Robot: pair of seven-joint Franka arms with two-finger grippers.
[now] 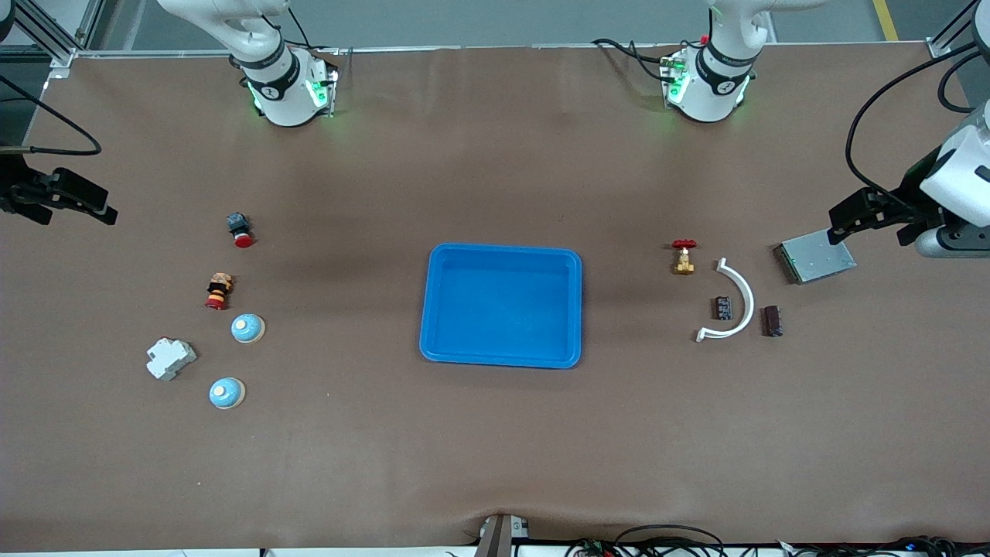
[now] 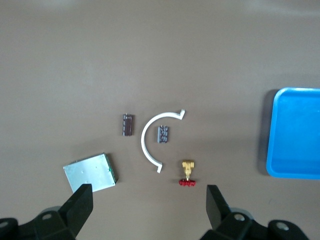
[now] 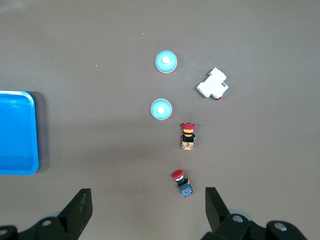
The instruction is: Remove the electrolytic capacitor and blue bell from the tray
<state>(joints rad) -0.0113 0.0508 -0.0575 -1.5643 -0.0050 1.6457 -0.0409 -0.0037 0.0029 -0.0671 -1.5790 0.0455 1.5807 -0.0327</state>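
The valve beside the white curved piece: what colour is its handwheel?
Red, on a brass-coloured valve; the left wrist view shows it best.

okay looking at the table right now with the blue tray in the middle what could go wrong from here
The tray looks empty, and both blue bells and the dark capacitor lie on the table, so an arm may reach for nothing. Two similar bells invite a mix-up. The open left gripper over the grey plate might bump it descending.
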